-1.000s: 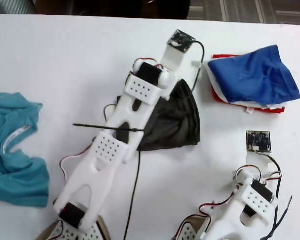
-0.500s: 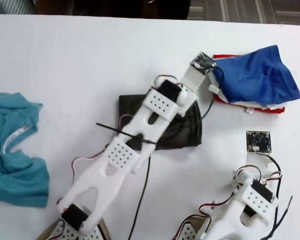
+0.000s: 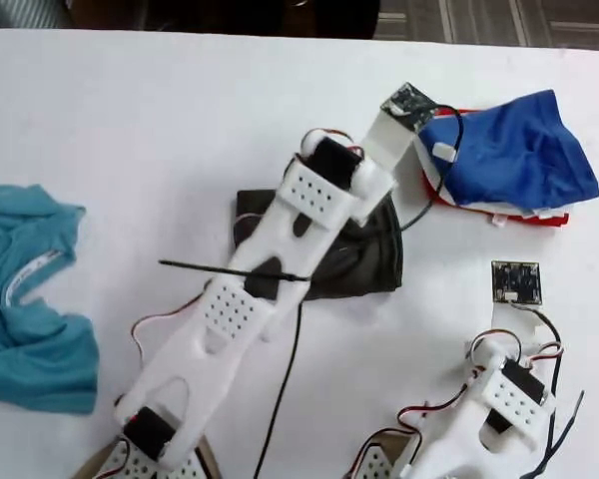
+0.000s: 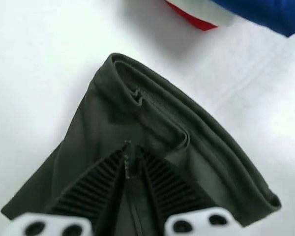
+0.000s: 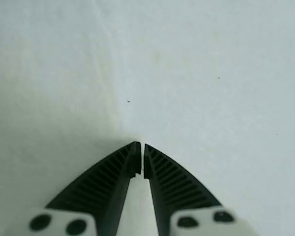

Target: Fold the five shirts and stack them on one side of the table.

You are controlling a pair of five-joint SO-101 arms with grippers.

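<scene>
My left gripper (image 4: 131, 164) is just over the folded dark shirt (image 4: 157, 118) near the stack (image 3: 504, 150); right gripper (image 5: 138, 158) closed, empty; teal shirt (image 3: 30, 309) awaits folding.

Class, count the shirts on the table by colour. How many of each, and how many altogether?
Teal shirt: 1
Black shirt: 1
Blue shirt: 1
White shirt: 1
Red shirt: 1
Total: 5
</scene>
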